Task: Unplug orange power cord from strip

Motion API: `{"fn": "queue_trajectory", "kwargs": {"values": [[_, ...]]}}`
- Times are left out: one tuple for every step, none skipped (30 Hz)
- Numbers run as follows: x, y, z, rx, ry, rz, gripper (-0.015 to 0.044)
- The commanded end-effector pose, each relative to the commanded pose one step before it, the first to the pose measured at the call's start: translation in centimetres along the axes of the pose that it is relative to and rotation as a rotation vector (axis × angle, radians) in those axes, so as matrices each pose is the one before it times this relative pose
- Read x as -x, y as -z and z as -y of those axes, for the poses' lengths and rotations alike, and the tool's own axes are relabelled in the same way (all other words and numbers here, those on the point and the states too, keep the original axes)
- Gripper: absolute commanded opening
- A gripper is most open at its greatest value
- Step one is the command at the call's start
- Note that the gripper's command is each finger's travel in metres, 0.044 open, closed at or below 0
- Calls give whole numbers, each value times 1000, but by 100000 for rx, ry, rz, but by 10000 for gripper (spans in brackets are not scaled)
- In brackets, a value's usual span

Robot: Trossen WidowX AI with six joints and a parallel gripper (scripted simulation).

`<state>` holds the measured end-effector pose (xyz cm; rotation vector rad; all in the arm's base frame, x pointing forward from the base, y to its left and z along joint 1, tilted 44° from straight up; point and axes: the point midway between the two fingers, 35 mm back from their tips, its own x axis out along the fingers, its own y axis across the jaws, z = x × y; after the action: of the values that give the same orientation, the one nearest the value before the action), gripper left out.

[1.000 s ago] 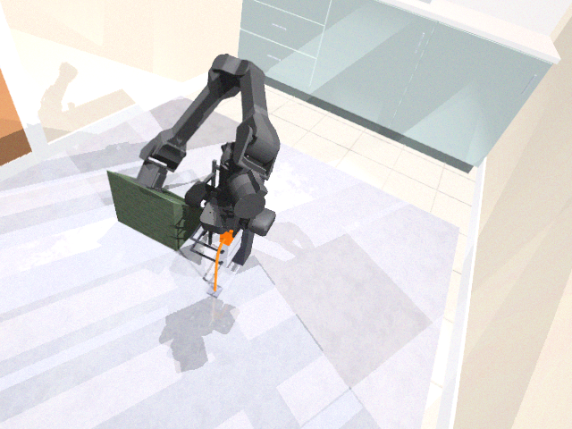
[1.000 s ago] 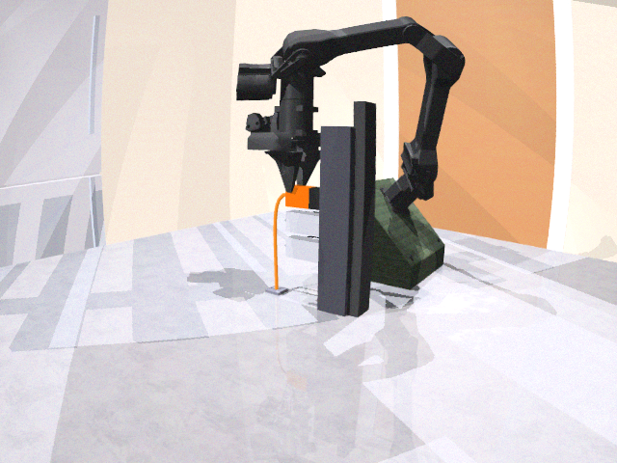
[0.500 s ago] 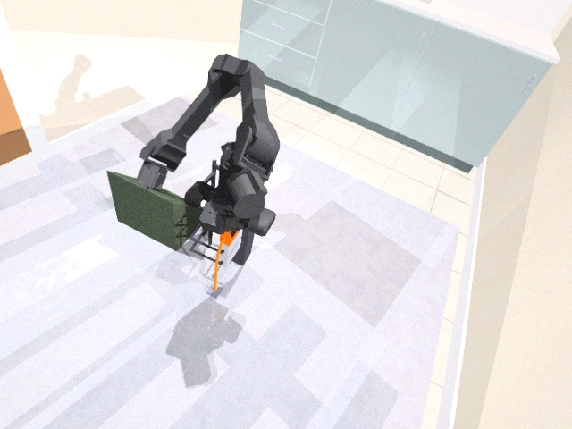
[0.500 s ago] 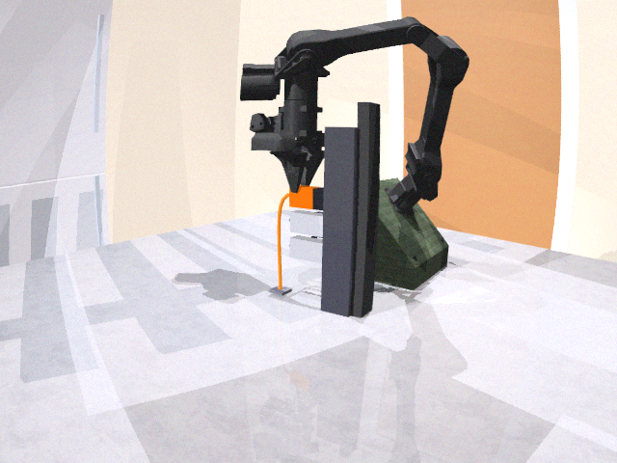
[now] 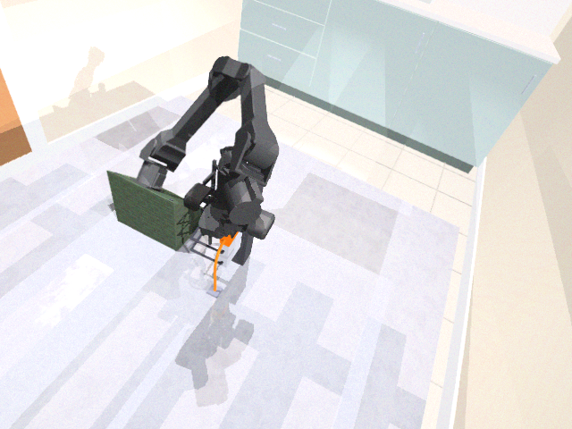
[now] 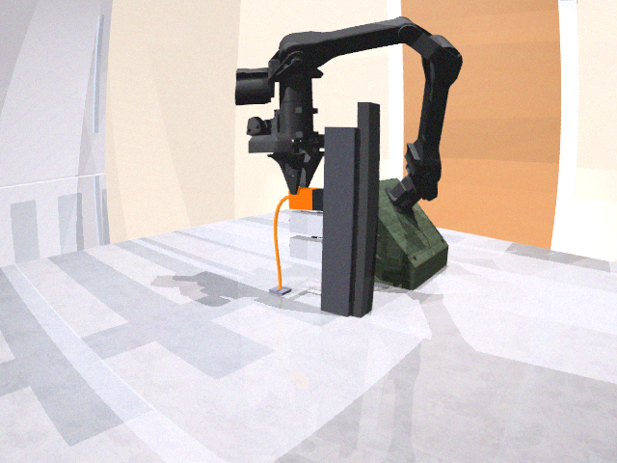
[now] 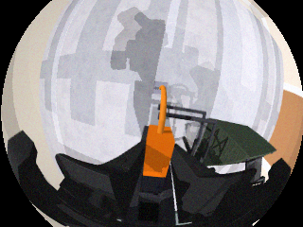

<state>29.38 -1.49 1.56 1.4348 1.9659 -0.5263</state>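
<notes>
Standing over the upright power strip (image 6: pixel 343 219), the arm (image 6: pixel 348 37) points its tool (image 6: pixel 299 188) straight down onto the orange plug (image 6: pixel 308 199), and the fingers are closed narrow on that plug's top. The plug sits at the top socket, its far end against the strip's dark face; from where I look I cannot tell whether the prongs are out or seated. Below it two pale blocks (image 6: pixel 305 233) are stacked against the same face.

From the plug's outer end the orange cord (image 6: pixel 277 244) drops in a gentle bow to a small grey anchor (image 6: pixel 281 290) lying flat on the bench (image 6: pixel 149 348). The cord hangs free of the strip all the way down.

Room to move lies on the open side: outward from the plug, away from the strip, only the cord is close. The strip itself blocks the opposite side, rising above the plug's level right beside the tool. Behind it sits the green base block (image 6: pixel 408 249) carrying the arm's foot, close to the strip's rear.

From above, the bench's far edge (image 5: pixel 466 277) stands well apart from the work, with tiled floor and pale cabinets (image 5: pixel 392 78) beyond.
</notes>
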Motion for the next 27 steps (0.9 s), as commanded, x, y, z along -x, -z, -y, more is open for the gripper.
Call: {"fn": "queue_trajectory", "kwargs": {"values": [[736, -2522, -179, 287, -1040, 5073, 0], [21, -161, -3, -14, -3, 2, 0], [23, -161, -2, -14, -3, 2, 0], [26, -161, -1, -14, -3, 2, 0], [28, -161, 1, -14, -3, 2, 0], [31, -161, 2, -14, -3, 2, 0], [31, -162, 3, -14, -3, 1, 0], [31, -162, 4, -14, -3, 0, 0], [30, -162, 6, -13, -3, 0, 0], [30, -162, 8, -13, -3, -1, 0], [29, -163, 9, -13, -3, -1, 0], [29, -163, 11, -13, -3, -2, 0], [28, -163, 14, -13, -3, -2, 0], [27, -163, 16, -13, -3, -3, 0], [26, -163, 19, -13, -3, -4, 0], [26, -163, 20, -12, -3, -4, 0], [25, -163, 21, -12, -3, -5, 0], [24, -164, 23, -12, -3, -5, 0], [23, -164, 26, -12, -3, -6, 0], [18, -154, 28, -11, -2, -6, 0], [13, -153, 30, -11, -2, -7, 0], [-81, 166, 14, -30, -6, -77, 26], [-104, 211, 19, -39, -8, -99, 53], [-125, 252, 26, -46, -8, -119, 79], [-58, 115, 13, -21, -3, -55, 105], [0, 0, 0, 0, 0, 0, 131], [0, 0, 0, 0, 0, 0, 157]]}}
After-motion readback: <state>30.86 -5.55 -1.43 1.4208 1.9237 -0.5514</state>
